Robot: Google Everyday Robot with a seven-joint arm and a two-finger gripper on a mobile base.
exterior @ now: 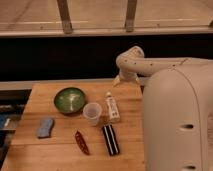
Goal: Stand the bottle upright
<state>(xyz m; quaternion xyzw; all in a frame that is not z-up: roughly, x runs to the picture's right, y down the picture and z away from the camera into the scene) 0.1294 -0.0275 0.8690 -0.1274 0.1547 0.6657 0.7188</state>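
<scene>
The bottle (113,109) lies on its side on the wooden table (60,145), right of centre. Its white cap points to the far edge and its pale label faces up. My gripper (119,80) hangs at the end of the white arm (150,64), over the table's far edge just beyond the bottle's cap. It is open, holds nothing, and is apart from the bottle.
A translucent cup (92,113) stands just left of the bottle. A green bowl (69,99) sits behind the cup. A black bar with white stripes (110,139), a red chili (81,142) and a blue sponge (45,127) lie nearer the front. My white body (177,120) fills the right side.
</scene>
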